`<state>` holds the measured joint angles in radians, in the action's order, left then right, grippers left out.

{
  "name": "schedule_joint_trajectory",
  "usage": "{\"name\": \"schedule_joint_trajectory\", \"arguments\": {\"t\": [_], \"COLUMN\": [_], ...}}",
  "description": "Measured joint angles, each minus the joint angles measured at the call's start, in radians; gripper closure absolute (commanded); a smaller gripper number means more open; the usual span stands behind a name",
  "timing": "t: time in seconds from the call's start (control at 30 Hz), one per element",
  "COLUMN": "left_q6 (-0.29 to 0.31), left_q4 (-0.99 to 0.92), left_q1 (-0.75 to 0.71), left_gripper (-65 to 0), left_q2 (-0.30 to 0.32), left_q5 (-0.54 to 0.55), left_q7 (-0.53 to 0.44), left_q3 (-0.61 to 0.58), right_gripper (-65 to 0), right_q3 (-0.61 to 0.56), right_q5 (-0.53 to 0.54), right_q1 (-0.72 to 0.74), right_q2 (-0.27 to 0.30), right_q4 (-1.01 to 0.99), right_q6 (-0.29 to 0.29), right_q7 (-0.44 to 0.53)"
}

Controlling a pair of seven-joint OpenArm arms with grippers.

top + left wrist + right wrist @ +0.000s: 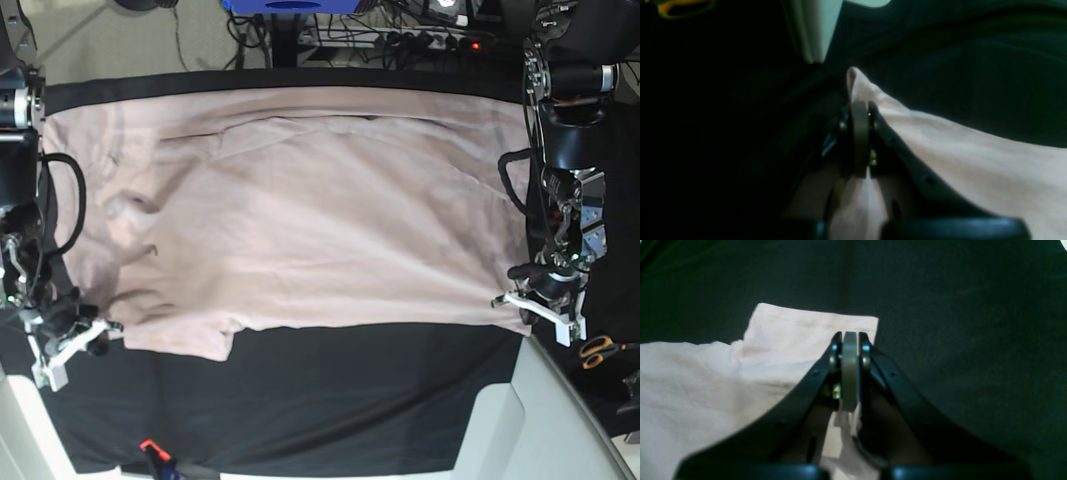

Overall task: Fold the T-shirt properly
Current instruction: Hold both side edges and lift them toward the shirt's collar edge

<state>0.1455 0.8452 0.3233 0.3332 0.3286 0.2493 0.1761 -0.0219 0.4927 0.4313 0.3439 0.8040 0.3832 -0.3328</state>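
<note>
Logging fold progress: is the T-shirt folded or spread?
Mostly spread: the T-shirt lies wide across the table, one strip turned over along its far edge.

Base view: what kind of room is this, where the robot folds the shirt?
Probably a robot lab or workshop, not a home. The T-shirt lies on a black-covered table, both pincers grip its corners, and tangled cables and power strips sit behind.

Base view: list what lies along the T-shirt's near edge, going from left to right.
right gripper pinching the shirt's corner → pale pink T-shirt over the black table cover → left gripper pinching the opposite corner → orange-handled scissors.
</note>
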Motion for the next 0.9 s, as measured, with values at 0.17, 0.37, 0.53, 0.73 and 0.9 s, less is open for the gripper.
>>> {"name": "schedule_joint_trajectory", "arguments": {"t": [0.17,0.37,0.53,0.73,0.9], "left_q6": [0.0,-0.004,-0.004,-0.009,-0.004], "left_q4": [0.002,0.105,0.175,0.208,0.286], "left_q1": [-0.034,-0.103,-0.164,-0.206,-0.262], "left_gripper": [0.0,0.0,0.0,0.0,0.0], "left_q2": [-0.001,-0.001,0.0,0.0,0.0], "left_q5": [0.001,0.008,0.008,0.008,0.01], "left_q7": [0.002,-0.006,-0.005,-0.002,-0.003], "left_q3": [0.005,0.01,0.011,0.011,0.011], "right_gripper": [-0.2,-0.2,-0.2,-0.2,-0.2], "right_q3": [0.0,0.0,0.0,0.0,0.002], "right_q5": [0.0,0.001,-0.004,-0.003,0.0], "right_q1": [-0.012,-0.032,-0.071,-0.069,-0.094], "right_q2": [0.0,0.005,0.006,0.005,0.005], "right_q4": [0.004,0.015,0.014,0.014,0.015], "right_q6": [0.008,0.048,0.099,0.115,0.113], "right_q7": [0.001,0.005,-0.001,0.001,-0.039]}}
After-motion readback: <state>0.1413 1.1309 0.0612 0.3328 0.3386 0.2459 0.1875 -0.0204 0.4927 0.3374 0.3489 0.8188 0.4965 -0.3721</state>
